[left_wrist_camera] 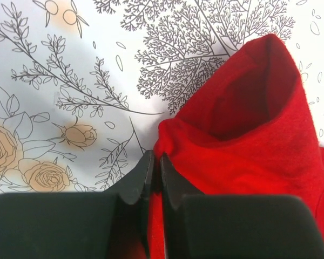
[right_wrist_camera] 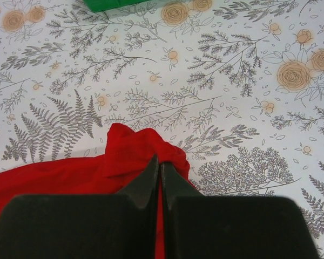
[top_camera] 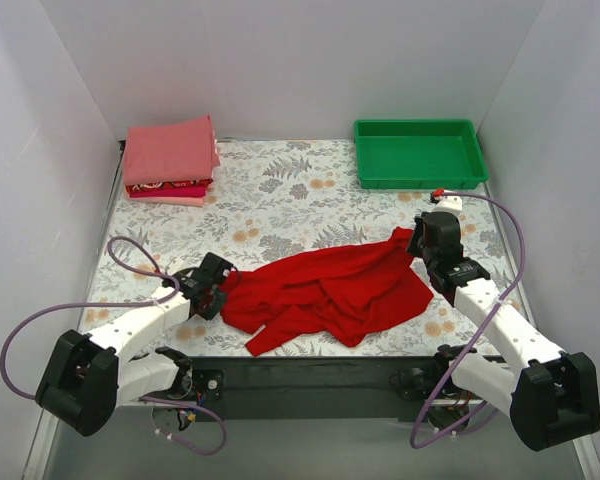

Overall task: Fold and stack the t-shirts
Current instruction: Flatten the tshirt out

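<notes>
A bright red t-shirt (top_camera: 330,292) lies crumpled on the flowered table between my two arms. My left gripper (top_camera: 218,283) is shut on its left edge; in the left wrist view the red cloth (left_wrist_camera: 248,145) runs between the closed fingers (left_wrist_camera: 155,164). My right gripper (top_camera: 420,245) is shut on the shirt's right upper corner; in the right wrist view the cloth (right_wrist_camera: 129,154) bunches at the closed fingertips (right_wrist_camera: 160,164). A stack of folded t-shirts (top_camera: 170,160), salmon-pink on top with magenta-patterned and pale pink below, sits at the far left corner.
A green plastic tray (top_camera: 418,153) stands at the far right corner; its edge shows at the top of the right wrist view (right_wrist_camera: 119,4). White walls close the table on three sides. Purple cables loop beside each arm.
</notes>
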Controlling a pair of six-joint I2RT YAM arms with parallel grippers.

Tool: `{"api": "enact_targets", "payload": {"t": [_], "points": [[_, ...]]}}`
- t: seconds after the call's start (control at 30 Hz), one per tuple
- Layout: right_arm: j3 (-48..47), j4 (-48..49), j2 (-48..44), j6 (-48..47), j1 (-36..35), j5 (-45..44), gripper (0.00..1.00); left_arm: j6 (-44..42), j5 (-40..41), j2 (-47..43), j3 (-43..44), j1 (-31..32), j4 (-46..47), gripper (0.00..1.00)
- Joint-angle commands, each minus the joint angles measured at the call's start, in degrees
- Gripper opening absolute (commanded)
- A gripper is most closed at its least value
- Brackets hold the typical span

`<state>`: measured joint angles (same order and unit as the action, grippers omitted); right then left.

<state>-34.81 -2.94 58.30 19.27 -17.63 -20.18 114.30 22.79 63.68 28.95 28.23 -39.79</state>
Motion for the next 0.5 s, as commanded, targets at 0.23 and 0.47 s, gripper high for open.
{"api": "enact_targets", "payload": {"t": [0.23,0.47], "points": [[-1.23,1.09,-0.38,-1.43,0.23,0.85,0.01,-0.04,4.46,-9.70,2.50,-0.37,-4.41,0.00],[-3.25,0.13,-3.01,-2.30,0.23,0.85,0.01,-1.80,7.09,-12.18,8.57,-0.28,-6.88,0.00]]}}
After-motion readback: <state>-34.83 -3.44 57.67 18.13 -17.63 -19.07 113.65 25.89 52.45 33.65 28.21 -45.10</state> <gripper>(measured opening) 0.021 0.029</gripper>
